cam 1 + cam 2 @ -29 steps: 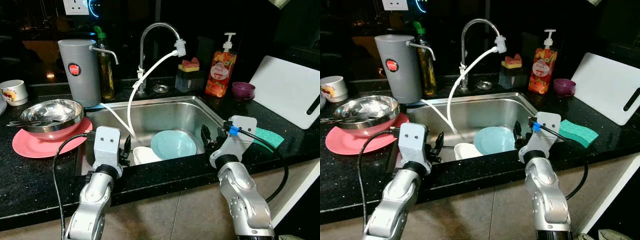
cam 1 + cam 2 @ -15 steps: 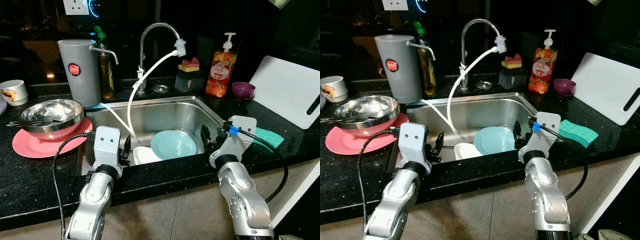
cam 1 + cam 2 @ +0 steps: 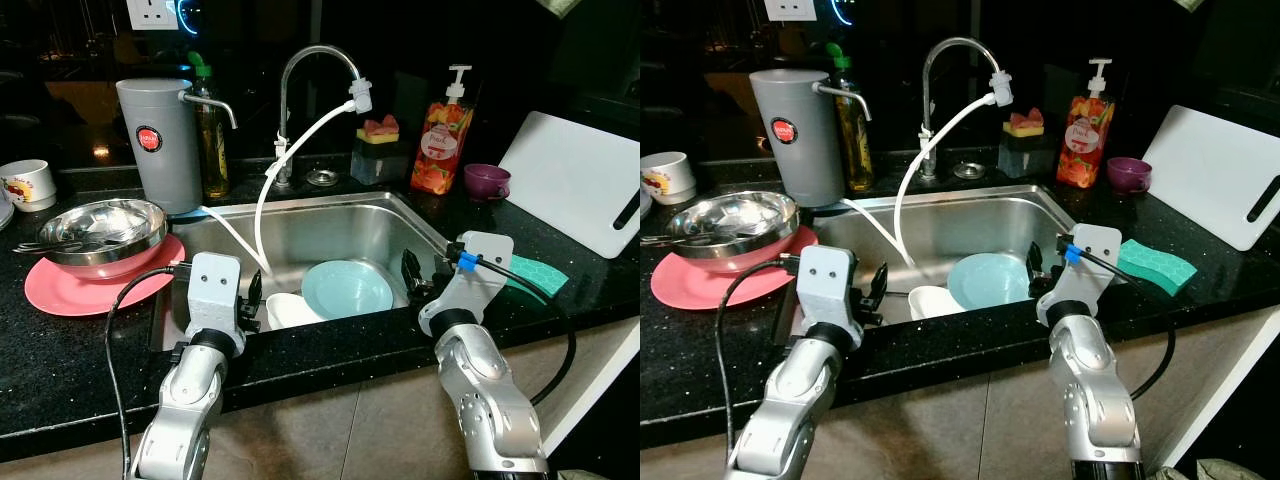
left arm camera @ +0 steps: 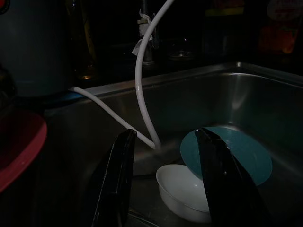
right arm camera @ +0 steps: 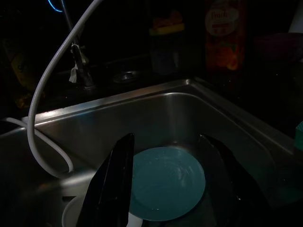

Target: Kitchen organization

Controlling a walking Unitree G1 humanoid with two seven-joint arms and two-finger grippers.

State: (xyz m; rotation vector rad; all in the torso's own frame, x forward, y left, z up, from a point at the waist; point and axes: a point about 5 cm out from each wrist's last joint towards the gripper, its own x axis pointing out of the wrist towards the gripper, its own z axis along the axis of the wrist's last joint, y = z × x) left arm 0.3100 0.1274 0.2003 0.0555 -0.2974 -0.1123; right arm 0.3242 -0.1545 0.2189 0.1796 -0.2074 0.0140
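Lying in the steel sink [image 3: 300,225], a pale blue plate [image 3: 347,288] leans on a white bowl [image 3: 290,310] at its 9 o'clock. On the bench, a grey canister [image 3: 160,140] at 11 o'clock carries a round red label, unreadable. From the left wrist, the left end effector [image 4: 165,184] hangs spread and empty over the bowl. From the right wrist, the right end effector [image 5: 168,189] gapes empty above the plate; an orange soap bottle [image 5: 225,28] behind reads 'Peach'.

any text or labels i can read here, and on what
Round red badge on the grey dispenser: lettering too small to read.
Orange soap bottle: label print blurred in the head views; the dark right wrist view shows the word 'Peach'.
White mug: a picture, no readable words.
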